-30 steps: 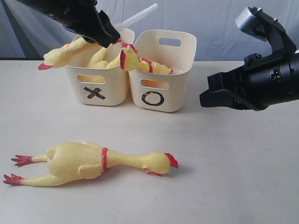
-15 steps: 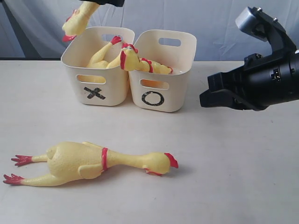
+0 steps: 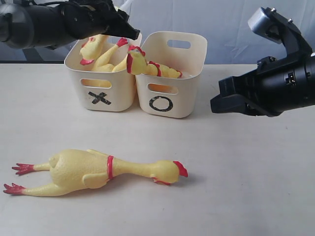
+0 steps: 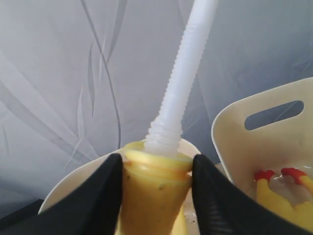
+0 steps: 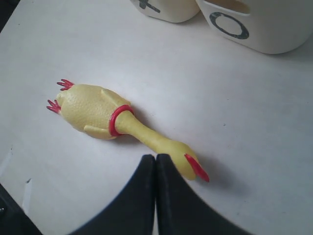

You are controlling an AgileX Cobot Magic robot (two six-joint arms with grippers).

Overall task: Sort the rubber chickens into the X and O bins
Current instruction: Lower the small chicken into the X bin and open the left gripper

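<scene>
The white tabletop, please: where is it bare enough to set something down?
Bare: white tabletop right of the long yellow rubber chicken, and the strip between it and the cream plastic X tub and O tub. Crowded: the X tub.

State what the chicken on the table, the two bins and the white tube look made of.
Chicken on the table: likely soft rubber, matte yellow, pimpled skin. X bin and O bin: cream moulded plastic, smooth, slight sheen. White tube: probably flexible plastic, ribbed.
</scene>
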